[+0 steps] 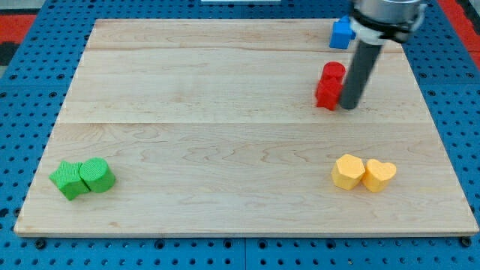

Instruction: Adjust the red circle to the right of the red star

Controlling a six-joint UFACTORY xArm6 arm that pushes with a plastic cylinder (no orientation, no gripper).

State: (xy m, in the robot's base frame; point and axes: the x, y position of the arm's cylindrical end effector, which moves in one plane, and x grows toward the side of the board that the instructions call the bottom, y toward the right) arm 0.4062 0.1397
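Note:
Two red blocks sit together at the view's upper right. The upper one (pixel 333 73) looks like the red circle, the lower one (pixel 327 94) like the red star; their shapes are hard to tell apart. They touch each other. My tip (pixel 349 106) is right beside the lower red block, on its right side, touching or nearly touching it. The dark rod rises from there, just to the right of both red blocks.
A blue block (pixel 342 33) sits at the top edge, partly behind the arm. A yellow hexagon (pixel 348 171) and a yellow heart (pixel 379 174) touch at the lower right. A green star-like block (pixel 69 180) and a green circle (pixel 97 175) touch at the lower left.

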